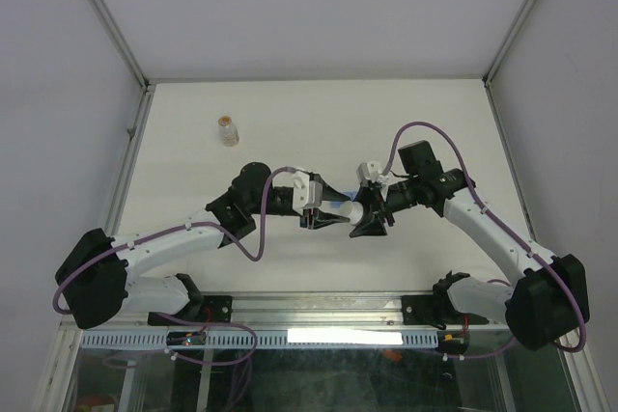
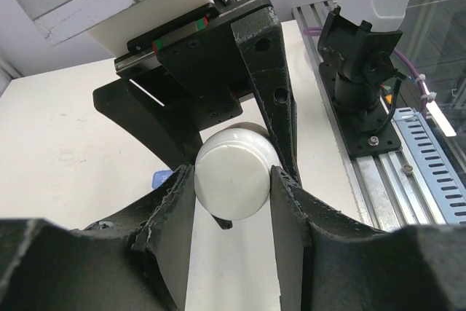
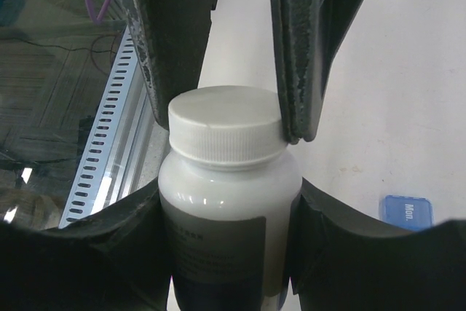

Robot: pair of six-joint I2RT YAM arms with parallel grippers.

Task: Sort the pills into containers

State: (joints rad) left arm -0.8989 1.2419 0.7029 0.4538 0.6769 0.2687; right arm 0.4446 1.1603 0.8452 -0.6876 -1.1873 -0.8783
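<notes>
A white pill bottle [image 1: 350, 210] with a white ribbed cap [image 3: 224, 132] and a dark label is held on its side above the table, between both grippers. My right gripper [image 1: 370, 216] is shut on the bottle's body [image 3: 229, 202]. My left gripper [image 1: 322, 216] is shut on the cap, whose round top [image 2: 231, 180] fills the gap between its fingers. The blue pill organiser lies on the table beneath them. Only one end marked "Mon." shows in the right wrist view [image 3: 408, 213], and a corner in the left wrist view [image 2: 162, 178]. No loose pills show.
A small clear bottle with tan-orange contents [image 1: 227, 130] stands at the back left of the white table [image 1: 319, 123]. The aluminium rail with the arm bases [image 1: 319, 311] runs along the near edge.
</notes>
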